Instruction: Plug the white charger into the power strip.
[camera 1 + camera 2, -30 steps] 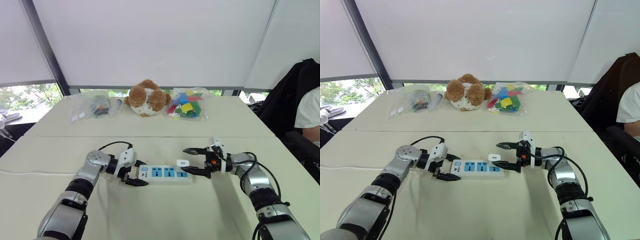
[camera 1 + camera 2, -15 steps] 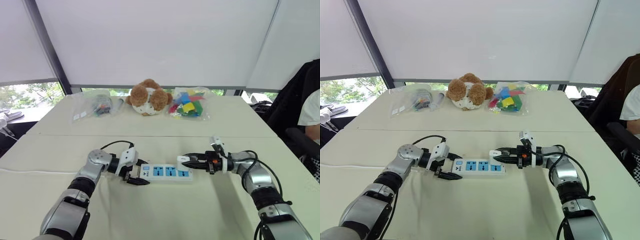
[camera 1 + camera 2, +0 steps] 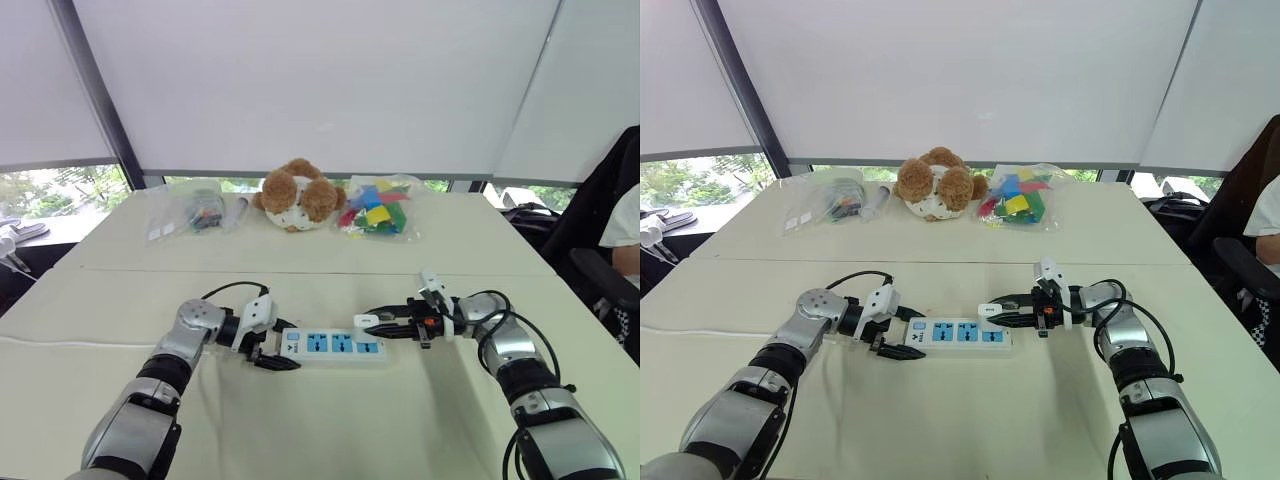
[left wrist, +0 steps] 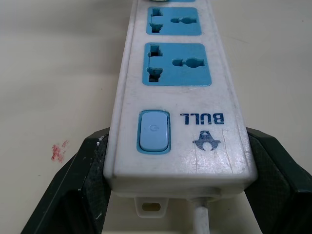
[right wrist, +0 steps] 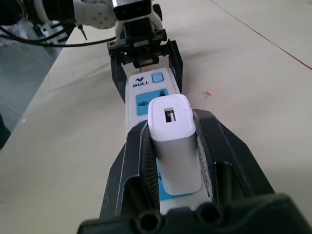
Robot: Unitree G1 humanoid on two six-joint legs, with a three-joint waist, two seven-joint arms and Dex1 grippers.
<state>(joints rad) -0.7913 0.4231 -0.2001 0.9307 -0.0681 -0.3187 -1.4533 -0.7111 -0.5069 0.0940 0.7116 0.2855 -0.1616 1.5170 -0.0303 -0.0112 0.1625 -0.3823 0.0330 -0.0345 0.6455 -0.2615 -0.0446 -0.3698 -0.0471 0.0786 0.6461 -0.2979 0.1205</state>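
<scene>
The small white box-shaped charger (image 5: 171, 146) is sitting upright between the two black fingers of the right end effector (image 3: 385, 326), which are clamped on its sides. It is standing over the right-hand end of the long white power strip with blue sockets (image 3: 330, 345). The charger's body is hiding its prongs and the socket beneath, so I cannot tell whether the prongs are entering yet. Its upper end face is showing a single USB port.

The left end effector (image 3: 272, 350) is clamped across the opposite end of the strip, by the pale blue power button and the cable exit, pinning it to the cream surface (image 3: 330, 420).

By my reading, the insertion step is under way: the charger is gripped and brought to the strip, and the plugging is not confirmed. The next move is calling for lining the prongs up with the socket slots and pressing straight down, while the left side is bracing the strip against sliding or tipping.

The strip is carrying the word "BULL" with a small logo beside the button; no other writing is reading clearly.
</scene>
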